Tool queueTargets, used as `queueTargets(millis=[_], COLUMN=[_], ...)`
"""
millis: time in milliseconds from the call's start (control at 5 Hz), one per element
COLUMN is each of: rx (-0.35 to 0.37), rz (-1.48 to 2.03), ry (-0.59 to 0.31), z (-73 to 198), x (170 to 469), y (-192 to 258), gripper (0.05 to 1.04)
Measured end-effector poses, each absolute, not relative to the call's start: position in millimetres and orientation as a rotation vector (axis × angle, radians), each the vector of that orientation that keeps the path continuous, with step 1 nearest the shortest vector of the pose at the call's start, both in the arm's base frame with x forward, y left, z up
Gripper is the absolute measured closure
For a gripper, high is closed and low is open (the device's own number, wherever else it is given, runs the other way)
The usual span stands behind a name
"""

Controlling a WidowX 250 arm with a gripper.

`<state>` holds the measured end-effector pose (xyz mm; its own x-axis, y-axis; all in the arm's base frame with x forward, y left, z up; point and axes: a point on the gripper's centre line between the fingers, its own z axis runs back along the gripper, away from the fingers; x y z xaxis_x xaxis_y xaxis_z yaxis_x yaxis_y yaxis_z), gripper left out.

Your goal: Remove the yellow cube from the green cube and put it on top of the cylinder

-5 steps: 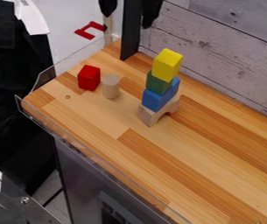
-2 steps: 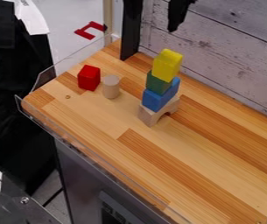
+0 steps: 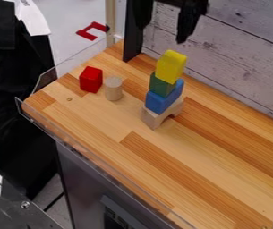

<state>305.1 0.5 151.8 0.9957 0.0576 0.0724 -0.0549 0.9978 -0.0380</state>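
The black gripper (image 3: 162, 34) hangs at the top, above and slightly behind the block stack, its two fingers spread with nothing between them. Topmost in the stack is the yellow cube (image 3: 171, 66), touching the green cube (image 3: 162, 84) below it. Under these are a blue block (image 3: 164, 99) and a wooden arch (image 3: 162, 114) on the table. The pale wooden cylinder (image 3: 113, 88) stands upright left of the stack, its top bare.
A red block (image 3: 91, 79) stands just left of the cylinder. A dark vertical post (image 3: 134, 33) rises at the back edge beside a plank wall (image 3: 240, 53). Clear plastic edging runs along the wooden table (image 3: 204, 165).
Over the last second the gripper has moved right, and its fingers now hang lower in the view. The blocks and cylinder have stayed in place.
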Motion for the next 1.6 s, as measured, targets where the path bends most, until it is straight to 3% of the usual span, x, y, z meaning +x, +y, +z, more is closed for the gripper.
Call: queueTargets(millis=[800, 1000, 1600], rx=[-0.047, -0.037, 0.011], rz=[0.014, 0.026, 0.055], ry=[0.018, 0.043, 0.09], z=[151, 126, 111], x=[302, 310, 310], y=[-3, -15, -14], gripper=[0.084, 0.084, 0.085])
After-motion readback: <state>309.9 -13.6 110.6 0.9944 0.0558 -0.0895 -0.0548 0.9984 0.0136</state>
